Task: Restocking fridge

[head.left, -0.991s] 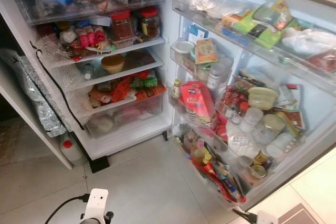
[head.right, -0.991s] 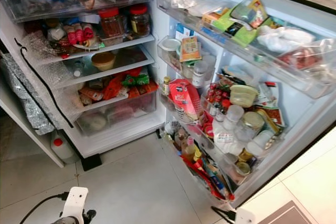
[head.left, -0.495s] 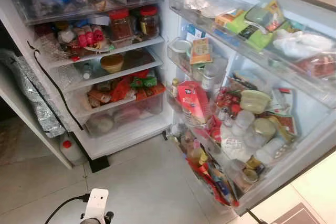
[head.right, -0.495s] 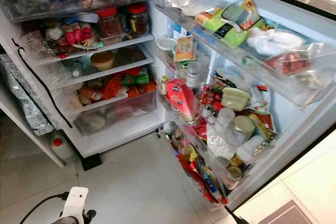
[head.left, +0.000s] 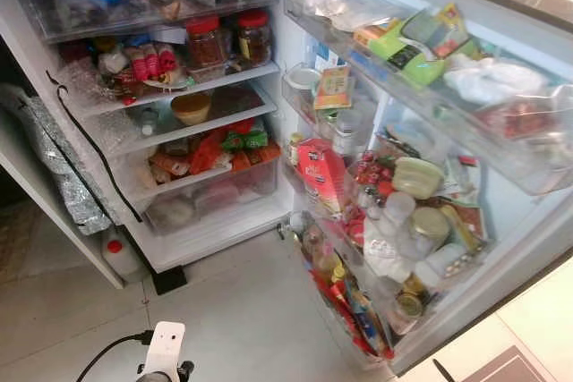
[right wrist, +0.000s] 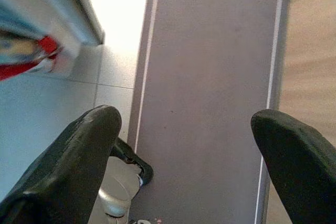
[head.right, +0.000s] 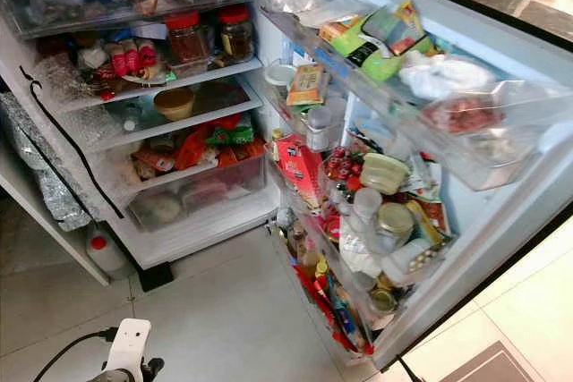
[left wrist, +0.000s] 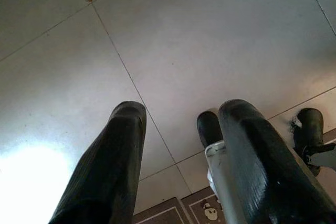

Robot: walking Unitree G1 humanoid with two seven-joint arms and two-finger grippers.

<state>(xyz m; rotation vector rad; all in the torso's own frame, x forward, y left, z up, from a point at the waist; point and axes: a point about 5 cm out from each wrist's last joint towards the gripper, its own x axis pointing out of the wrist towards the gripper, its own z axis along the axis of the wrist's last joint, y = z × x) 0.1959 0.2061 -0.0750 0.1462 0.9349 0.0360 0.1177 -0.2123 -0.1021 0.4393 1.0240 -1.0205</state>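
Note:
The fridge stands open in front of me, its shelves packed with food: two red-lidded jars up high, a yellow bowl in the middle, packets and a drawer below. Its door hangs to my right, with bins crammed with jars, bottles, packets and a red carton. My left gripper hangs low over the floor tiles, open and empty. My right gripper is open wide and empty over a grey mat, beside the door's bottom corner.
A white bottle with a red cap stands on the floor left of the fridge, next to a foil-wrapped panel. Pale floor tiles spread before the fridge. The mat's corner lies at the bottom right.
The fridge door has swung leftward, toward the fridge body. My right arm's wrist has turned out of the bottom of the eye views. The left arm has stayed put.

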